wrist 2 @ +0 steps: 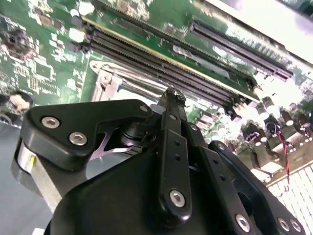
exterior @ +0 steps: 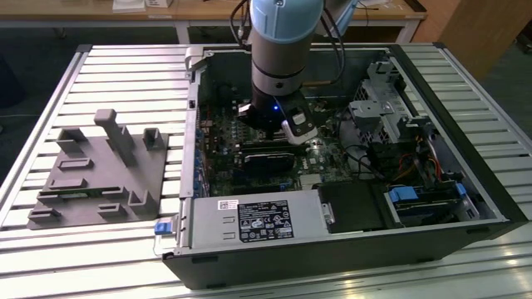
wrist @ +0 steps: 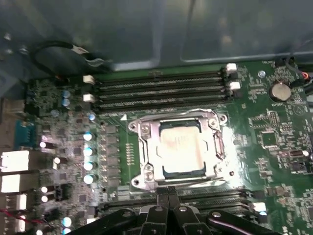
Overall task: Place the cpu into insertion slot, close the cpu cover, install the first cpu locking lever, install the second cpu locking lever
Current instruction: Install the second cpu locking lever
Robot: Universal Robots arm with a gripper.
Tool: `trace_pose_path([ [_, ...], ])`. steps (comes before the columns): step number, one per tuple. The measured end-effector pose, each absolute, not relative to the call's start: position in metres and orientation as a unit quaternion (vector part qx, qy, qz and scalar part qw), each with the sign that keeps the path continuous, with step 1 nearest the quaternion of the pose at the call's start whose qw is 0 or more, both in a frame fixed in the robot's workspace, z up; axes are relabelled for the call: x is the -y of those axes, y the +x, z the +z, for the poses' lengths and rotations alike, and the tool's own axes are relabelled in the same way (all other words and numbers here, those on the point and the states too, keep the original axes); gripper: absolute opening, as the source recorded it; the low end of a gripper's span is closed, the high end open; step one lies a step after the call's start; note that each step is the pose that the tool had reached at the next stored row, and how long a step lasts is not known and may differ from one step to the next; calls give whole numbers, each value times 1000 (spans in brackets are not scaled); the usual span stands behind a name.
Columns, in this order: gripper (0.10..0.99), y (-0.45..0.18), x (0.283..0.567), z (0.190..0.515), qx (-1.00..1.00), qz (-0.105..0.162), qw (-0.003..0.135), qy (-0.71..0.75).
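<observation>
In the first wrist view the cpu [wrist: 181, 147] lies flat in the insertion slot [wrist: 211, 170], its pale silver face up. The silver cpu cover [wrist: 146, 142] frames it and looks folded down over its edges. A thin metal locking lever [wrist: 205, 182] runs along the socket side closest to my fingertips. My gripper [wrist: 168, 192] hovers just off that side, fingers shut together with nothing between them. The second wrist view shows the shut gripper [wrist 2: 172, 94] from behind, tips over the socket's silver frame [wrist 2: 110, 78]. In the exterior view the gripper [exterior: 278, 136] reaches down into the open computer case.
Long black memory slots [wrist: 161, 88] flank the socket on both sides. A silver-grey labelled box [exterior: 261, 221] fills the case's near side. A drive cage [exterior: 378, 109] and cables [exterior: 415, 165] crowd the exterior view's right. A grey fixture [exterior: 96, 171] sits on the slatted table.
</observation>
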State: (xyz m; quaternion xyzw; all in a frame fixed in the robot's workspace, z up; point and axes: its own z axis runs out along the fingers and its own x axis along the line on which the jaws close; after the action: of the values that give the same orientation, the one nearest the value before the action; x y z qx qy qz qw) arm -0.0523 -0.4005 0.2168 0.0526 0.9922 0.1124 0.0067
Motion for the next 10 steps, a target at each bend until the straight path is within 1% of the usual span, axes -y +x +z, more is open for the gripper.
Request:
trace_pose_path([
  [4, 106, -48, 396, 217, -994, 99, 7, 53],
  [10, 106, -44, 378, 217, -994, 90, 8, 53],
])
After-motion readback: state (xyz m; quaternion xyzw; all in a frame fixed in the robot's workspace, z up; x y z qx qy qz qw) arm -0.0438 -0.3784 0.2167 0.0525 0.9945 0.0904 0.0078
